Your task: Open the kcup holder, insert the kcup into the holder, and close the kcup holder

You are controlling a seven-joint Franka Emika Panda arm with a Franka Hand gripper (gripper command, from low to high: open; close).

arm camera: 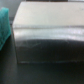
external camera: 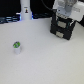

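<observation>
The kcup holder is a black boxy unit at the back of the table, on the exterior view's right. My gripper hangs right over its top, and its fingers are too blurred to read. The wrist view is filled by a pale grey, boxy surface seen from very close; a teal fingertip shows at the left edge. The kcup, a tiny white pod with a green top, stands upright on the white table far off on the exterior view's left, apart from the gripper.
A tall white stand with a dark mark is at the back, on the exterior view's left. My teal fingertip shows at the edge of the wrist view beside the grey box.
</observation>
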